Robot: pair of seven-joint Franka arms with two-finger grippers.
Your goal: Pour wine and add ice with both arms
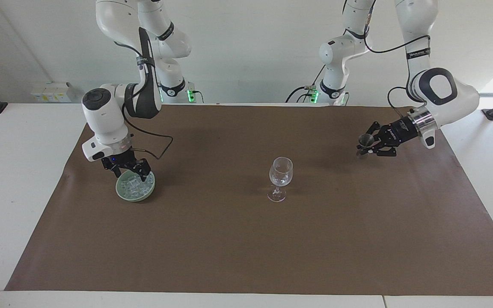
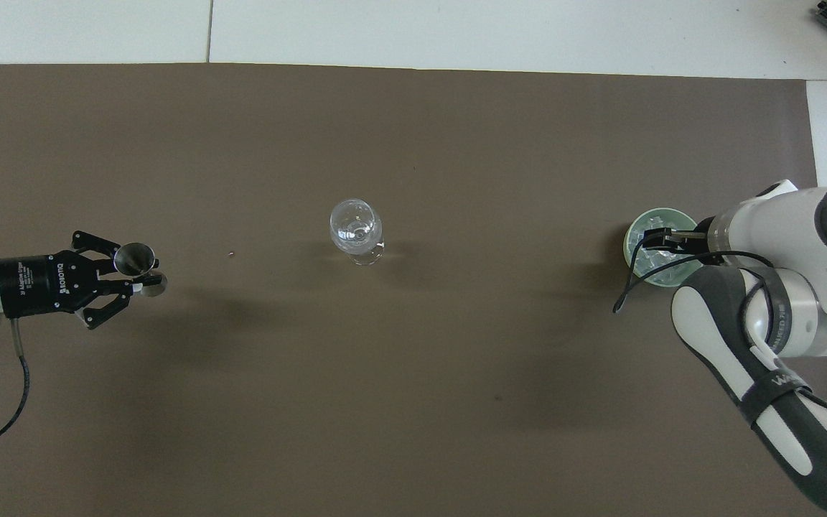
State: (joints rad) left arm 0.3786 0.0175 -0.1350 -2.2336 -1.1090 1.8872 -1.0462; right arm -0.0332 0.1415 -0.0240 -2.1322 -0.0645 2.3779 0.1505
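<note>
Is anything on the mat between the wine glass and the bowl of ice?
Nothing: between the wine glass and the green bowl of ice only bare brown mat shows, in both the facing and overhead views.

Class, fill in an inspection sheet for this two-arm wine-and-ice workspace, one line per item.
Surface: brown mat on a white table.
Job's things: wine glass upright mid-mat; green bowl of ice toward the right arm's end.
Clutter: nothing seen.
Hands: right hand open, low over the ice; left hand shut on a small metal jigger, raised.
Cables: black cable looping from the right wrist.
Surroundings: white wall, arm bases with green lights.
</note>
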